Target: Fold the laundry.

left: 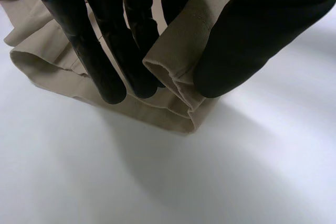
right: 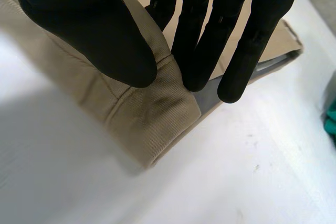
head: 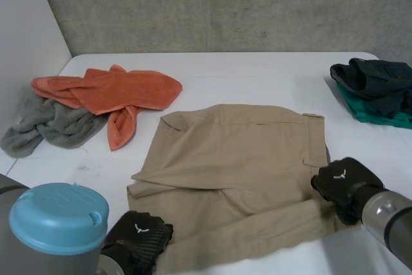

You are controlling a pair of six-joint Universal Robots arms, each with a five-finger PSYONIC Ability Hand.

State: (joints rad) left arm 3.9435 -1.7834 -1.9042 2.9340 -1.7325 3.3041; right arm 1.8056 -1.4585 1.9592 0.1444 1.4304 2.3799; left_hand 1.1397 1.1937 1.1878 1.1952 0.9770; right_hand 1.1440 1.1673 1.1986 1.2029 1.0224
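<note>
The khaki trousers [head: 238, 165] lie partly folded in the middle of the white table [head: 257, 72]. The left hand [head: 138, 239] pinches their near-left hem corner between thumb and fingers. The right hand [head: 344, 183] pinches the near-right corner the same way. An orange towel [head: 122, 91] lies close by.

left hand [head: 138, 239] black, white emblem | right hand [head: 344, 181] same | joint cap [head: 58, 218] light-blue

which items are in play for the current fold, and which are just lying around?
In play:
- tan trousers
- left hand, pinching their near left corner
- right hand, pinching their near right corner

Lying about:
- orange cloth and grey cloth, on the left
- dark garment on a green garment, on the right
</note>
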